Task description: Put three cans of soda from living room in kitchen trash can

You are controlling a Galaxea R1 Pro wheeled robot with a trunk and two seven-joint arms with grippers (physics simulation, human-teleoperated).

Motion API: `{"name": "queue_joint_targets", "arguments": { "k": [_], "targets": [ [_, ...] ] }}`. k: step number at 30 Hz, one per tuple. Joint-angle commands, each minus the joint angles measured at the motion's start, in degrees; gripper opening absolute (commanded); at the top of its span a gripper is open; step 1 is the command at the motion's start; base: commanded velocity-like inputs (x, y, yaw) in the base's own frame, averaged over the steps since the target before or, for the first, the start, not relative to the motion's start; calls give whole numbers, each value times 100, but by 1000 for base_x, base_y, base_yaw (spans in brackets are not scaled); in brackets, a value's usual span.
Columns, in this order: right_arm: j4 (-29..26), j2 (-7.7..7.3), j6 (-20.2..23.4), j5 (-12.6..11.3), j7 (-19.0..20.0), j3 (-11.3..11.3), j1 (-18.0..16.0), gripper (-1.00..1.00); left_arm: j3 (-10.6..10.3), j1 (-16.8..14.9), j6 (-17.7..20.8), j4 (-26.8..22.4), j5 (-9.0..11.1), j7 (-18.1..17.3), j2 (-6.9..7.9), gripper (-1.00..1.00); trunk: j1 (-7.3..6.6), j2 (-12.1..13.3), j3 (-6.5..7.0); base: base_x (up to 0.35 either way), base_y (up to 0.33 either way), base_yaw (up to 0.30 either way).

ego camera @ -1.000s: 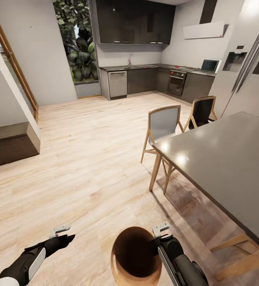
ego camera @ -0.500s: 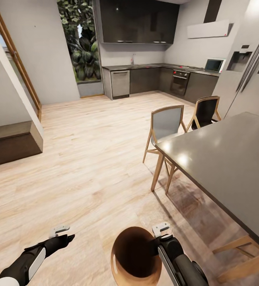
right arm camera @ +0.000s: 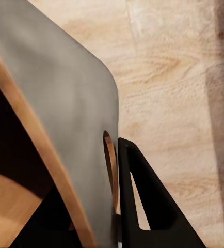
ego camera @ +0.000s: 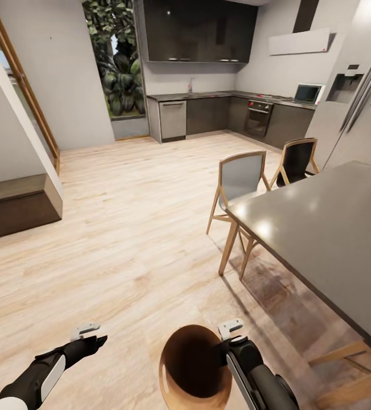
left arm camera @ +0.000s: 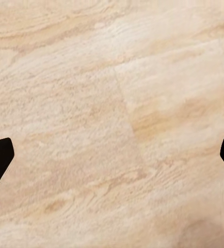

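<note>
Right claw [ego camera: 226, 346] pinches the trash can [ego camera: 194, 370] rim; left claw [ego camera: 94, 340] spread, empty. Carry the bin level, clear of the desk [ego camera: 327, 239].

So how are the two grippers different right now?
The left gripper is open, with nothing between its fingers, hanging over bare wood floor. The right gripper is shut on the rim of the trash can, one finger outside its grey wall. The left gripper sits apart from the trash can, the right against it. Both are black, held low in front of the robot.
</note>
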Motion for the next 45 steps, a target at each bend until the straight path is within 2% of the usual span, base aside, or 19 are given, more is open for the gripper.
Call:
{"name": "queue_joint_targets", "arguments": {
  "k": [1, 15, 45],
  "targets": [
    [0, 0, -9, -98, 48, -3, 0, -100, 0, 0, -1, 0, 0, -1, 0, 100, 0, 0, 0, 17, 235, 0],
    [1, 2, -10, -105, 36, 1, 0, -100, 0, 0, -6, -2, 1, -3, 0, 100, 0, 0, 0, 3, 271, 7],
    [7, 14, -22, -81, 8, 19, 1, -100, -3, 0, 0, 7, -5, -1, 0, 100, 0, 0, 0, 4, 281, 249]
  ]
}}
